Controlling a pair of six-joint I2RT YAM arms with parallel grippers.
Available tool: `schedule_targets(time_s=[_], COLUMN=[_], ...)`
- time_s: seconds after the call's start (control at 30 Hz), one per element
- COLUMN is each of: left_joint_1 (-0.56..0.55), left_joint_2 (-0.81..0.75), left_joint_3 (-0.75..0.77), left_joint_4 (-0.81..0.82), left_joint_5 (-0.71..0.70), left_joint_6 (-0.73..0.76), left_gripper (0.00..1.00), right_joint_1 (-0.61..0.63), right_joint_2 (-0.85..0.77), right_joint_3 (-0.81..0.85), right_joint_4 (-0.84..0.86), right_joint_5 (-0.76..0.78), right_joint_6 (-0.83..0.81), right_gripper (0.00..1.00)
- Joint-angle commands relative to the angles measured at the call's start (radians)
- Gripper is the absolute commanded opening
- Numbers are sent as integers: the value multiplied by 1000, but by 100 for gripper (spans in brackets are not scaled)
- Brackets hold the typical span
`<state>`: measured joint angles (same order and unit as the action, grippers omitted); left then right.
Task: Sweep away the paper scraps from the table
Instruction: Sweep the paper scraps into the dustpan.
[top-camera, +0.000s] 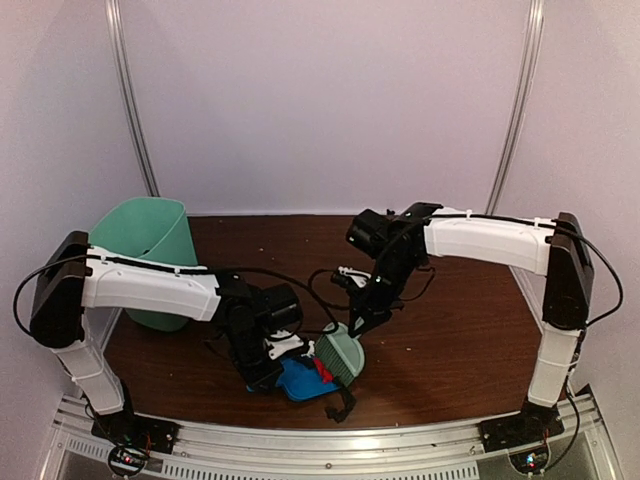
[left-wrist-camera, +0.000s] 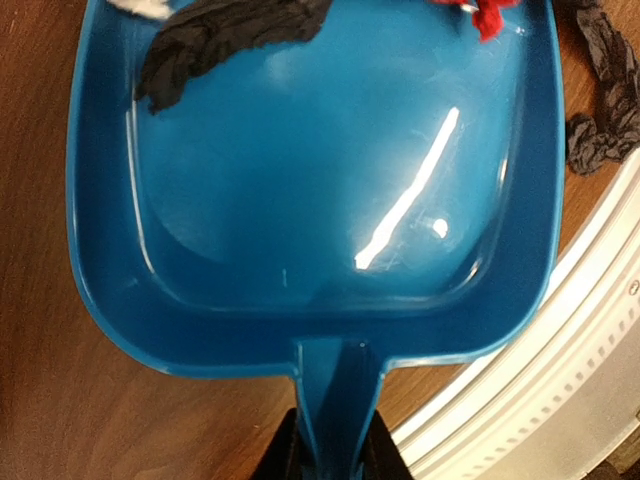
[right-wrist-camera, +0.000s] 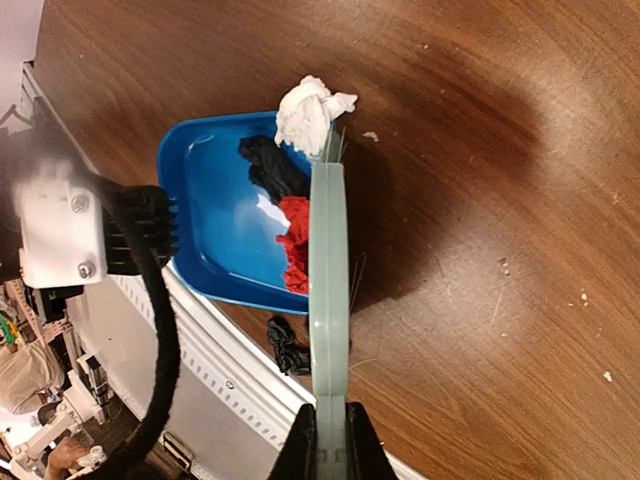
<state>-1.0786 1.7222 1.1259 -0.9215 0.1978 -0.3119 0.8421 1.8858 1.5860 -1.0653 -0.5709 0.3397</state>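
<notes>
My left gripper (left-wrist-camera: 335, 452) is shut on the handle of the blue dustpan (left-wrist-camera: 320, 200), which lies flat on the table (top-camera: 450, 340) near its front edge. A black scrap (left-wrist-camera: 225, 35) and a red scrap (left-wrist-camera: 485, 15) rest at the pan's mouth. Held in my right gripper (right-wrist-camera: 329, 440), which is shut on its handle, the pale green brush (right-wrist-camera: 328, 270) stands on edge across that mouth. A white scrap (right-wrist-camera: 310, 110) sits at the brush's far tip, partly on the pan's lip. Another black scrap (right-wrist-camera: 287, 345) lies on the wood outside the pan, beside the metal frame.
A mint-green bin (top-camera: 150, 240) stands at the back left, behind the left arm. The silver frame edge (top-camera: 330, 440) runs just in front of the dustpan. Tiny pale crumbs (right-wrist-camera: 505, 265) dot the wood to the right of the brush.
</notes>
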Motion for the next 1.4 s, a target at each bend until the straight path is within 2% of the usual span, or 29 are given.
schedule_targets(time_s=[0.0,0.23,0.53,0.9,1.1,1.37], left_joint_1=[8,8,8,6,4,-46], left_joint_2=[14,1,-67,-209,-294,-380], left_joint_3=[31,7,-74,-186,-200,-263], left_joint_4=[36,59,50,-19,-71,-128], left_joint_5=[-31,-37,-34,-37,-51,-48], left_joint_6=[28,26,-22,-112,-149,-207], left_gripper=[0,0,0,0,0,0], right_joint_1=[6,-8,-65,-99,-101,-101], right_joint_2=[-79,-179,-217,-301,-335,-387], right_joint_3=[-50,-142,-184,-241,-302,-392], right_joint_4=[77,173,119,112,110,126], right_joint_5=[-144,-246,-79,-26,-12,-6], right_joint_6=[-12,27,58,83,94,130], right_gripper=[0,0,0,0,0,0])
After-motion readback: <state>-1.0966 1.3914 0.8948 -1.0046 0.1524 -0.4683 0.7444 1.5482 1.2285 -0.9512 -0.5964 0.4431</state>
